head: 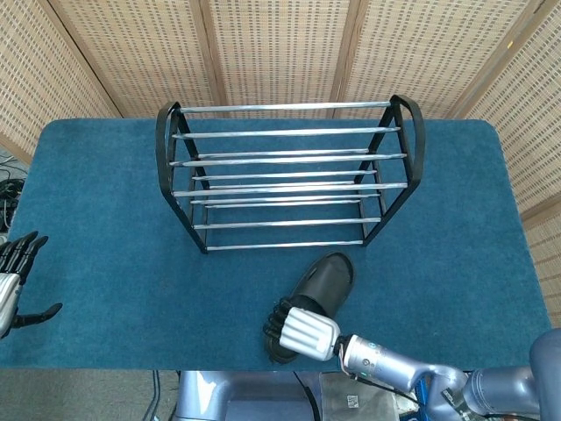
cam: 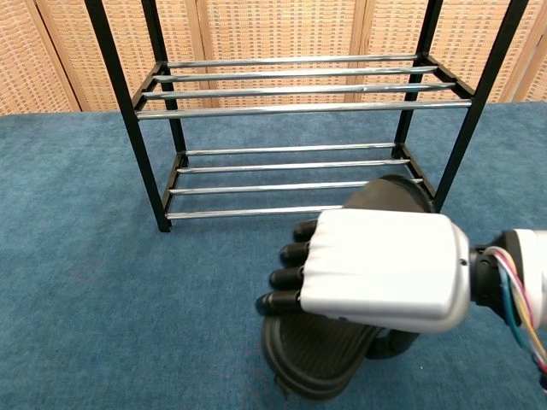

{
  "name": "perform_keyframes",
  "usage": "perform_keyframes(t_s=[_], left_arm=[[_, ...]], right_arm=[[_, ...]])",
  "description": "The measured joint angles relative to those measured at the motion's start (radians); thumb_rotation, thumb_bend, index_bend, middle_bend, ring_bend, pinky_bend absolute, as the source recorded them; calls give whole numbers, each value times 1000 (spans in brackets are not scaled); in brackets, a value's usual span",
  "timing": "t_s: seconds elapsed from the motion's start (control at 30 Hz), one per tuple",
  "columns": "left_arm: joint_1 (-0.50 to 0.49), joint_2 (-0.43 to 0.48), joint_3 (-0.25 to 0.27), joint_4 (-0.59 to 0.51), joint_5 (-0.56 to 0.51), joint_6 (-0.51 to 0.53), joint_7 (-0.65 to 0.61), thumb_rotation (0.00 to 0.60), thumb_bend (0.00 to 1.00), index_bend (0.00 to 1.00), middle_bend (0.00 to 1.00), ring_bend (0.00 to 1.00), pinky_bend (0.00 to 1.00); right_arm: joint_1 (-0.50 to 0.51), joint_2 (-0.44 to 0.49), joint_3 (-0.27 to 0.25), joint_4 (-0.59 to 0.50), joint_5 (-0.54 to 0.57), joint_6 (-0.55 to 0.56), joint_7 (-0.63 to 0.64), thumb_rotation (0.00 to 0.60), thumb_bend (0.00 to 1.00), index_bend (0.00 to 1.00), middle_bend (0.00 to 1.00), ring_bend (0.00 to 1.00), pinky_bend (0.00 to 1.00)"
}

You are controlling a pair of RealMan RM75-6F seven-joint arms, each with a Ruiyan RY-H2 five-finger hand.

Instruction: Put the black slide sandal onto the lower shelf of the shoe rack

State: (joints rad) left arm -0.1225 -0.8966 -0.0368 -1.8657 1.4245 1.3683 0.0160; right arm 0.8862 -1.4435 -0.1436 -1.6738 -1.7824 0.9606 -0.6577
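We see one sandal (head: 321, 282), one rack (head: 289, 174) and two robot hands over the blue table (head: 105, 219). The right robot hand (head: 303, 331) grips the sandal at its near end, fingers (cam: 291, 276) curled over the sandal's left edge and the white back of the hand facing up. In the head view the sandal lies slantwise, its far tip pointing toward the rack's near right leg and stopping just short of the lowest front bar. In the chest view the sandal's far end shows above the hand, in front of the lower shelf, and its near end shows below the hand; we cannot tell whether it is resting on the table or lifted off it. The sandal is not on the shelf.

The rack stands at the middle of the table toward the far side, with two tiers of chrome bars in a black frame; both tiers are bare.

The left robot hand (head: 16, 281) sits at the near left edge, well apart from everything else, holding nothing, its fingers spread apart.
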Motion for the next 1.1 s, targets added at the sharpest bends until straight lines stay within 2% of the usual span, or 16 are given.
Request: perform_keyframes(t_s=[0.13, 0.23, 0.57, 0.73, 0.93, 1.1], left_arm=[[-3, 7, -4, 4, -9, -6, -22, 600, 182, 0, 0, 0, 0], [-6, 9, -7, 9, -23, -15, -29, 600, 182, 0, 0, 0, 0], [-18, 12, -21, 17, -71, -42, -44, 600, 182, 0, 0, 0, 0], [-32, 8, -25, 21, -93, -68, -34, 600, 182, 0, 0, 0, 0], [-45, 5, -27, 25, -112, -91, -22, 600, 182, 0, 0, 0, 0], [-50, 4, -29, 27, -119, -99, -19, 600, 182, 0, 0, 0, 0]], right_arm=[[71, -11, -1, 94, -113, -6, 122, 600, 677, 529, 537, 429, 411], [118, -26, -1, 190, -188, 0, 164, 600, 686, 529, 521, 429, 411], [258, -79, -24, 533, -343, 37, 381, 600, 753, 529, 496, 419, 411], [312, -106, -29, 661, -366, 44, 469, 600, 754, 529, 478, 415, 366], [340, -132, -17, 758, -343, 30, 513, 600, 755, 529, 462, 393, 351], [351, -151, -25, 826, -334, 21, 542, 600, 755, 517, 417, 333, 349]])
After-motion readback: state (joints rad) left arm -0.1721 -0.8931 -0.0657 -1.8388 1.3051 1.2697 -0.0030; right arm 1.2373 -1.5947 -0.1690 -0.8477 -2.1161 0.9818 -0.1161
